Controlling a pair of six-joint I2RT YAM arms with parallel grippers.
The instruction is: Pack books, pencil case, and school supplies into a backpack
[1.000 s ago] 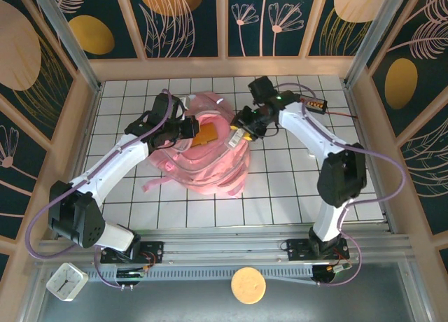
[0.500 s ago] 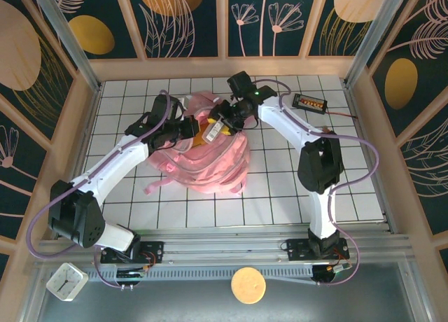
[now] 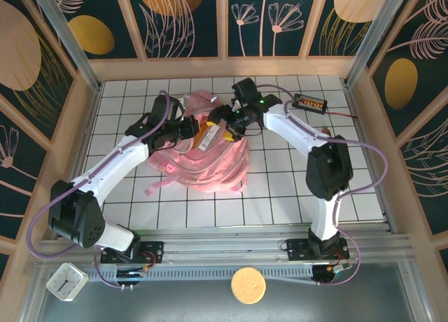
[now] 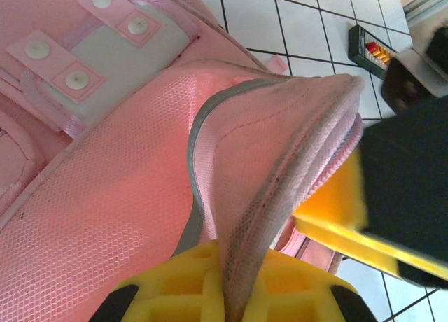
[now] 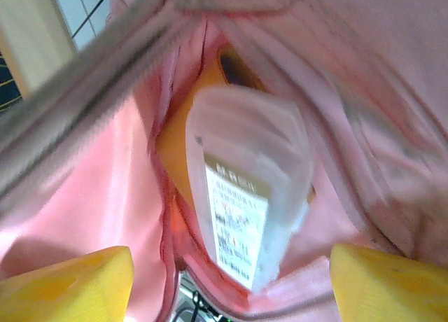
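Observation:
The pink backpack (image 3: 213,161) lies on the white tiled table with its mouth held up. My left gripper (image 3: 190,129) is shut on the backpack's grey-edged rim (image 4: 241,266), which stands pinched between the yellow fingers (image 4: 175,287). My right gripper (image 5: 231,294) hovers open over the mouth. A whitish block with a printed label (image 5: 241,224), one of the school supplies, lies blurred inside the opening, apart from both fingertips (image 5: 70,287). Behind it sits an orange-brown book (image 5: 175,154). From above, the block (image 3: 208,138) shows just below the right gripper (image 3: 219,124). The pencil case is out of view.
A black box with small red and orange-yellow items (image 3: 310,102) and a red wire lies at the back right, also seen from the left wrist (image 4: 367,47). A backpack strap (image 3: 157,184) trails to the front left. Wooden walls enclose the table. A white clock (image 3: 66,280) sits beyond the front rail.
My right gripper swung left over the backpack's mouth with the whitish block, then opened and let it drop inside. The left gripper kept its hold on the rim.

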